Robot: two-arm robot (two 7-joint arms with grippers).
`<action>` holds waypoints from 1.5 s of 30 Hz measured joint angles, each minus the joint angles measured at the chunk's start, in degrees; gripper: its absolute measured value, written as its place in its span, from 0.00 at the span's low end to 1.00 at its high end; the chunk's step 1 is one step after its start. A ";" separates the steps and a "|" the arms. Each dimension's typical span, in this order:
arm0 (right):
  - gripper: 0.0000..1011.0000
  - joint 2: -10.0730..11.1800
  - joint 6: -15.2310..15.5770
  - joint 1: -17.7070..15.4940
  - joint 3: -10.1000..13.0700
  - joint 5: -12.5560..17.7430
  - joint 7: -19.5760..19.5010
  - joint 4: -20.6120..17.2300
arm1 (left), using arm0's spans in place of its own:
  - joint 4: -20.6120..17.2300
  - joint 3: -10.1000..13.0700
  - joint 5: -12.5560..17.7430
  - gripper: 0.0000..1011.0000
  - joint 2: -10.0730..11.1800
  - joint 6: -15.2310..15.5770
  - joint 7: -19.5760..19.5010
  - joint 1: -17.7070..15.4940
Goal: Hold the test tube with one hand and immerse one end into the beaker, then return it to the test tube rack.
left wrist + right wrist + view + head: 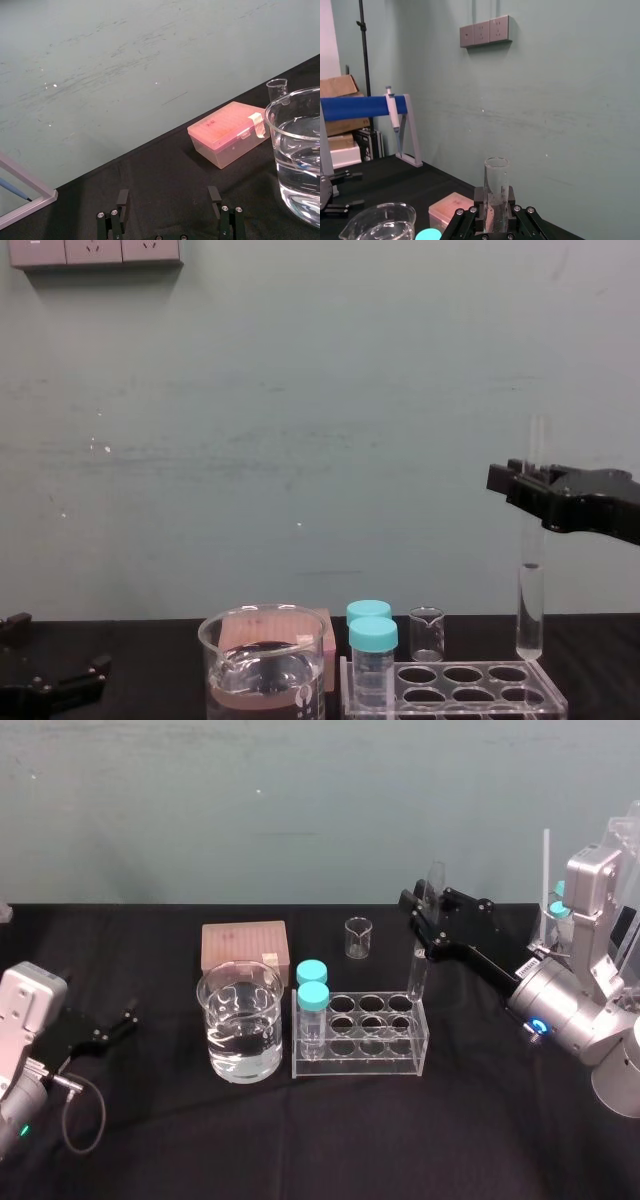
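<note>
My right gripper (425, 915) is shut on the upper part of the test tube (418, 970), a long clear tube held upright. In the chest view the test tube (531, 590) hangs with its round bottom just above the back right hole of the test tube rack (485, 685). The right wrist view shows the test tube (496, 190) clamped between the black fingers (465, 220). The beaker (240, 1020), holding clear liquid, stands just left of the test tube rack (360, 1067). At the table's left my left gripper (118, 1023) rests open, holding nothing.
Two turquoise-capped vials (313, 995) stand in the rack's left end. Behind the beaker sit a pink tip box (243, 945) and a tiny beaker (358, 937). A pipette stand (395, 107) stands farther off. The black table reaches back to a green wall.
</note>
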 joint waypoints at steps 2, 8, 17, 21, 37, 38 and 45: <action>0.24 -0.24 0.00 0.26 -0.07 -0.25 0.09 0.67 | 0.00 0.00 0.00 0.99 0.00 0.00 0.00 0.00; 0.24 -0.90 -0.04 0.89 -0.28 -0.60 0.62 2.04 | 0.00 0.00 0.00 0.99 0.00 0.00 0.00 0.00; 0.24 -1.67 0.08 1.65 -0.71 -1.40 0.81 3.88 | 0.00 0.00 0.00 0.99 0.00 0.00 0.00 0.00; 0.24 -2.00 0.00 1.98 -0.76 -1.74 0.80 4.82 | 0.00 0.00 0.00 0.99 0.00 0.00 0.00 0.00; 0.24 -3.74 -0.86 4.01 -1.23 -1.99 1.98 8.72 | 0.00 0.00 0.00 0.99 0.00 0.00 0.00 0.00; 0.24 -3.78 -0.86 4.11 -1.28 -2.01 2.11 8.88 | 0.00 0.00 0.00 0.99 0.00 0.00 0.00 0.00; 0.24 -3.96 -0.70 4.41 -1.52 -2.12 2.31 9.57 | 0.00 0.00 0.00 0.99 0.00 0.00 0.00 0.00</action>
